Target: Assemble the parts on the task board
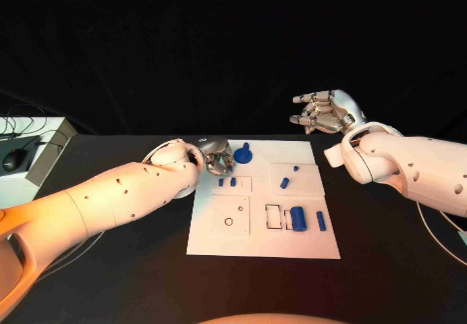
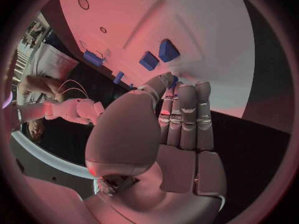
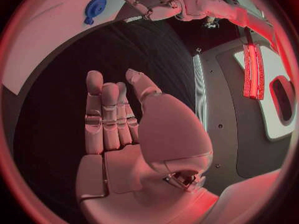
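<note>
Blue round part (image 1: 242, 155) lies at the task board's (image 1: 262, 251) upper-left edge, just right of the left hand (image 1: 216, 156), fingers nearly closed, a small blue piece at their tips. Right hand (image 1: 325, 110), upper right, empty, farther.

Two glossy white arms with small dark holes, silver jointed fingers (image 1: 310, 101)

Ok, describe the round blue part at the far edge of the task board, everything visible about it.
The round blue part is a flat disc, plastic by its look, with a hole near its middle and a short stub sticking out from its rim. It lies at the far edge of the white task board, apart from the smaller blue pieces nearer the robot. The left hand is right beside it, fingers close; whether they touch it cannot be told. The right wrist view shows the disc too.
</note>
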`<state>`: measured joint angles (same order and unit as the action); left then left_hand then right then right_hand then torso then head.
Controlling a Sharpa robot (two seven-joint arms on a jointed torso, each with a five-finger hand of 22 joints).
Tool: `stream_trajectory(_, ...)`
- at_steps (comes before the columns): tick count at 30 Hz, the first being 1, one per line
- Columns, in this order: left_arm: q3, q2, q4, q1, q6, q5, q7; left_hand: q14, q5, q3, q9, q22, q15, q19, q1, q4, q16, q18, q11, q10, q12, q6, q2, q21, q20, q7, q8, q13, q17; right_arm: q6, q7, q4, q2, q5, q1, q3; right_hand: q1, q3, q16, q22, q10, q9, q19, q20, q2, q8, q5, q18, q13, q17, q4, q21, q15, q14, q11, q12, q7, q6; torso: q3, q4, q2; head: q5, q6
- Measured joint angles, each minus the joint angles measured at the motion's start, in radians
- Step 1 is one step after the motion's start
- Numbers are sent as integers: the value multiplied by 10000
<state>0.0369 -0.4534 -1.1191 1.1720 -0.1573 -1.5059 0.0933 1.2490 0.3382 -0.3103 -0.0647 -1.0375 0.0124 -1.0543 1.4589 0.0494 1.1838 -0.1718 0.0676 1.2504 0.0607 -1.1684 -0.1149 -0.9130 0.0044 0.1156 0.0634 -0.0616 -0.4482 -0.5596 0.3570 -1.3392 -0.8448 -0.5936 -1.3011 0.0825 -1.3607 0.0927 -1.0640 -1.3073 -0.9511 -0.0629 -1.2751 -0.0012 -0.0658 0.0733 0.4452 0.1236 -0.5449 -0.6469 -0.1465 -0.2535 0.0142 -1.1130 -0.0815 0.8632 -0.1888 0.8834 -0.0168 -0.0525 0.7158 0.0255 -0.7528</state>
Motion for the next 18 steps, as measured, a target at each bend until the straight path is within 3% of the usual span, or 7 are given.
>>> stream_trajectory(18,-55,-19,-31,0,100,-31,92,-110,1,207,3,70,-109,34,1,-68,0,-72,117,-503,33,198,1,0,33,-124,-1,4,-11,2,0,7,0,0,0,2,0,0,0,-7,-1,0,0,0,0,0,0,-3,0,2,1,0,0,0,-2,0,6,-4,0,-6,-3,18,-24)
